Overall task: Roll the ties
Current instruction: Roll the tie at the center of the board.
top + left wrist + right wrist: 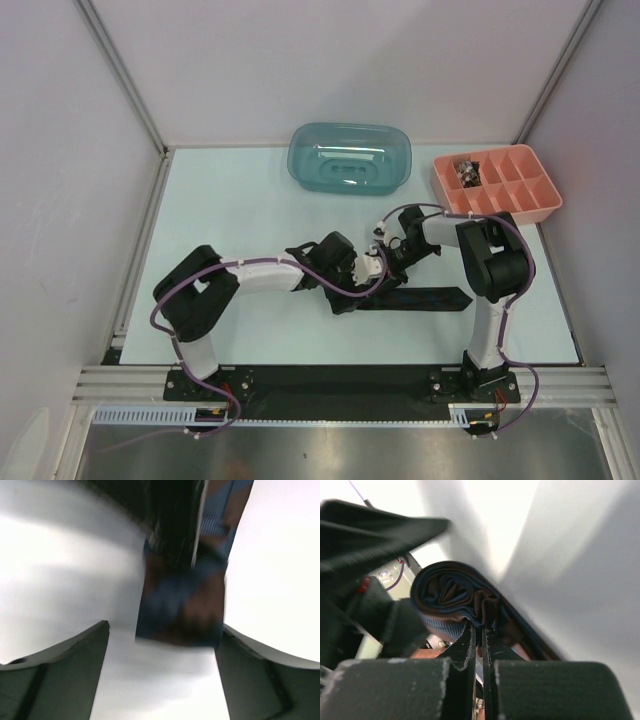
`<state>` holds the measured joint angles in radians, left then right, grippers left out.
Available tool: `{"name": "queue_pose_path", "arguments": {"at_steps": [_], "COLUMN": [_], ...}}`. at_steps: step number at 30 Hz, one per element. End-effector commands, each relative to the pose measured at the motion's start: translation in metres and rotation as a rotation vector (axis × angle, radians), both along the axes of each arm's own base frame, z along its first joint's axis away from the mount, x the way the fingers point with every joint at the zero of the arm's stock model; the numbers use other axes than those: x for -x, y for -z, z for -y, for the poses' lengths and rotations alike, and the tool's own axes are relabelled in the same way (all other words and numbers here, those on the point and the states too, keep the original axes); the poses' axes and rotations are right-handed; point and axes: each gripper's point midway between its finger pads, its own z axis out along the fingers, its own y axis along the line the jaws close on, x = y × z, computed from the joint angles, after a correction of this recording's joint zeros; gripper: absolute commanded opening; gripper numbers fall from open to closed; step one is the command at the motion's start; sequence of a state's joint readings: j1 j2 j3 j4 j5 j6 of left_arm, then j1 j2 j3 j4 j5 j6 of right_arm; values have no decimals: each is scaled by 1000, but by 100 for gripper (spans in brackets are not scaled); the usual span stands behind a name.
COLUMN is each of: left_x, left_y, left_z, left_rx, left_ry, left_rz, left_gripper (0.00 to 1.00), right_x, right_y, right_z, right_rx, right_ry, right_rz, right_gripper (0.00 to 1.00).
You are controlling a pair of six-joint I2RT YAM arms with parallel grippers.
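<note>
One dark tie lies flat on the pale table, its pointed tip toward the right arm. Its other end is rolled up where the two grippers meet. In the right wrist view the roll shows blue and brown layers, and my right gripper is shut on a fold at its edge. My left gripper is open, its fingers spread wide on either side, with the blurred tie just ahead of them. From above, the left gripper and right gripper sit close together.
A teal plastic tub stands at the back middle. A salmon compartment tray sits at the back right, with small items in one cell. White enclosure walls stand on the left, right and back.
</note>
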<state>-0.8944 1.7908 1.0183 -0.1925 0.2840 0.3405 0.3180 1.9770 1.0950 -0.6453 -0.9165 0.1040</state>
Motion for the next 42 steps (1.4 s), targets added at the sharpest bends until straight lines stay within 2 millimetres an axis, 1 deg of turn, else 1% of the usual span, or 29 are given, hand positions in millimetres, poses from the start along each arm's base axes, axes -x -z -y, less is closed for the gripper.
{"name": "queue_pose_path", "arguments": {"at_steps": [1,3,4,5,6,7,8,10,11,14,15,16,17,19,20,21,23,25,28,29,36,38,40,42], "left_x": [8,9,9,9,7,5,6,2,4,5,7,6,7,7,9,10,13,16,22,25,35,38,40,38], "left_y": [-29,-31,-33,-28,-28,-28,-23,-26,-27,-23,-20,-18,-19,-24,-25,-27,-25,-27,-35,-33,-37,-38,-42,-40], "left_z": [11,16,22,25,29,35,38,47,50,58,60,62,64,70,72,76,80,83,87,86,94,95,96,96], "left_rx": [161,191,218,219,229,252,256,286,299,299,286,278,278,294,298,304,303,323,372,376,444,454,471,466], "left_ry": [13,11,21,13,9,13,16,18,33,59,68,70,77,82,82,88,86,84,62,54,23,14,18,1], "left_rz": [-39,-51,-58,-75,-76,-73,-95,-89,-99,-87,-87,-78,-74,-69,-76,-73,-88,-104,-153,-169,-269,-296,-305,-291], "left_gripper": [90,93,93,94,94,94,93,91,90,79,70,66,59,52,47,45,45,44,45,45,49,52,54,55], "right_x": [-5,-7,-6,-6,-8,-7,-6,-4,-3,-2,0,-1,0,1,4,4,6,7,9,9,13,14,14,15], "right_y": [52,56,58,59,59,62,63,66,67,69,71,71,73,76,77,78,80,80,83,84,87,87,87,87], "right_z": [42,48,52,54,54,58,57,58,56,51,49,46,45,42,42,42,41,39,40,40,38,39,39,39], "right_rx": [305,352,389,406,421,452,460,475,476,449,445,433,426,418,416,416,414,407,408,408,412,415,414,417], "right_ry": [-23,-25,-30,-32,-36,-42,-51,-55,-59,-55,-60,-61,-63,-65,-67,-63,-69,-69,-65,-63,-68,-67,-68,-69], "right_rz": [45,48,50,53,62,65,69,73,72,65,58,62,59,53,46,41,40,40,39,39,34,35,37,31], "right_gripper": [0,0,0,0,0,0,0,0,0,0,0,0,0,0,0,0,0,0,0,0,0,0,0,0]}}
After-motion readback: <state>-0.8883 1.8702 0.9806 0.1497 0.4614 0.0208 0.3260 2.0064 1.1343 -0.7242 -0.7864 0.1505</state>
